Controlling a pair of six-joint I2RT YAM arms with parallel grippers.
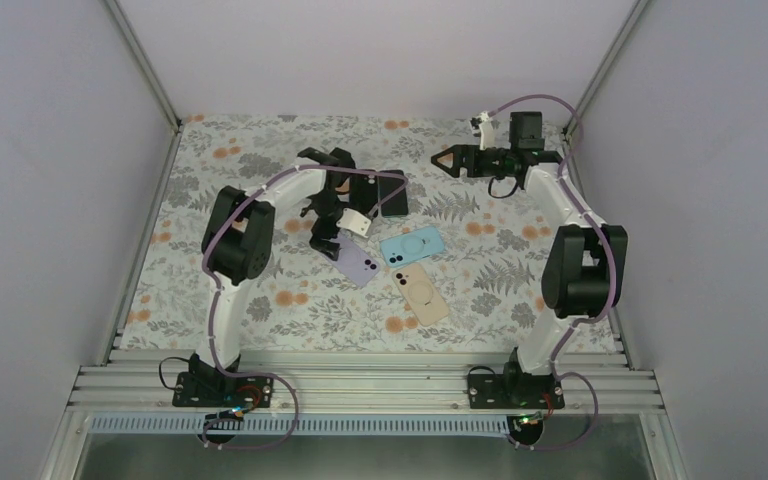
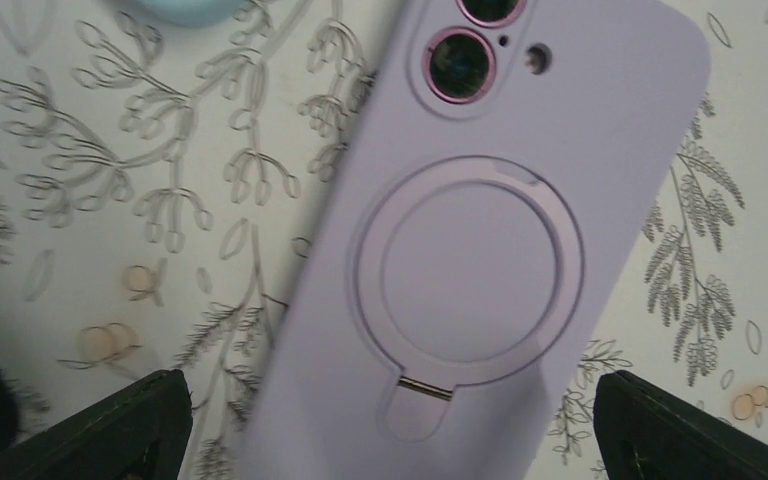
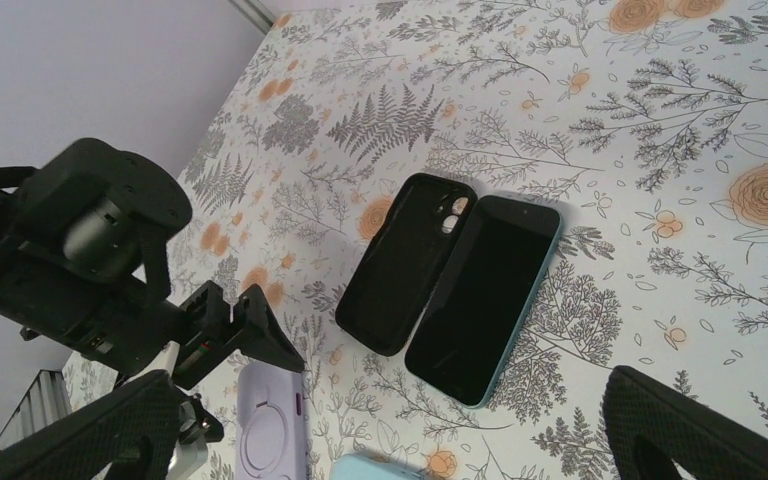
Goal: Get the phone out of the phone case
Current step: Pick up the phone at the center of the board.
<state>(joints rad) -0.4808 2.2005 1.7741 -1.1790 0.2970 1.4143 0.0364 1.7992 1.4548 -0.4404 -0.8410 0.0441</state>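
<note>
A lilac phone case [image 2: 480,270] with a ring stand lies back up on the floral mat, and pink-rimmed camera lenses [image 2: 460,62] show through its cutout. My left gripper [image 2: 390,445] is open just above it, one finger on each side of its lower end. In the top view the left gripper [image 1: 323,238] sits at the case's [image 1: 361,265] far-left end. My right gripper [image 1: 444,160] is open and empty, held above the back right of the mat. An empty black case [image 3: 405,260] and a teal-edged phone [image 3: 485,295] lie side by side below it.
A light blue case [image 1: 413,245] and a beige case [image 1: 422,293] lie back up right of the lilac one. The black case and the phone [image 1: 392,193] lie behind the left gripper. Grey walls close in the mat on three sides.
</note>
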